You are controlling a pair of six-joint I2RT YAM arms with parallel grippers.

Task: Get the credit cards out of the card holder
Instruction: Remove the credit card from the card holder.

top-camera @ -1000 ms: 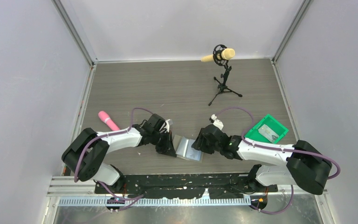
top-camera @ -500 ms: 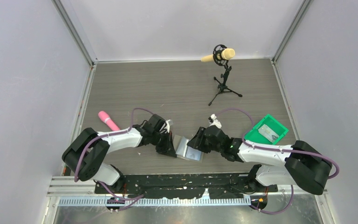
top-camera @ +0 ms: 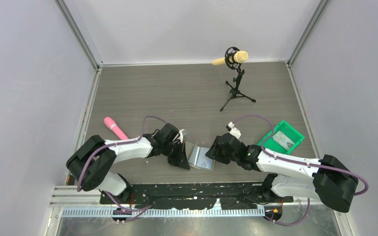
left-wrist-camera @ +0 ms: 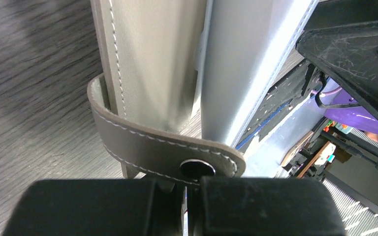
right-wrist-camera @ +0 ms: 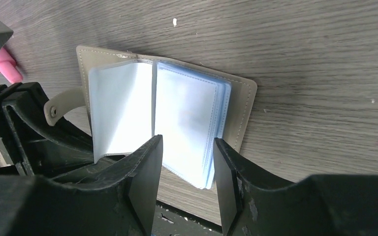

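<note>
The card holder [top-camera: 200, 157] lies open on the table near the front edge, grey-olive cover [right-wrist-camera: 238, 115] down, clear light-blue pockets [right-wrist-camera: 187, 113] up. My left gripper [top-camera: 182, 160] is at its left side, shut on the snap strap [left-wrist-camera: 177, 147]; the jaws [left-wrist-camera: 192, 191] meet with almost no gap. My right gripper [top-camera: 210, 153] is open, its fingertips [right-wrist-camera: 187, 147] straddling the near edge of the right-hand pocket stack. A pale credit card [top-camera: 281, 141] lies in the green bin [top-camera: 295, 133]. Whether cards sit in the pockets is not clear.
A pink cylinder [top-camera: 114, 127] lies behind the left arm. A microphone on a small tripod [top-camera: 236, 81] stands at the back. The table's front edge and black base plate [top-camera: 197, 189] run just below the card holder. Grey walls enclose the table.
The right gripper has shifted slightly toward the front edge over the pockets and its jaws have widened a little. The left gripper still holds the strap; the holder has barely moved.
</note>
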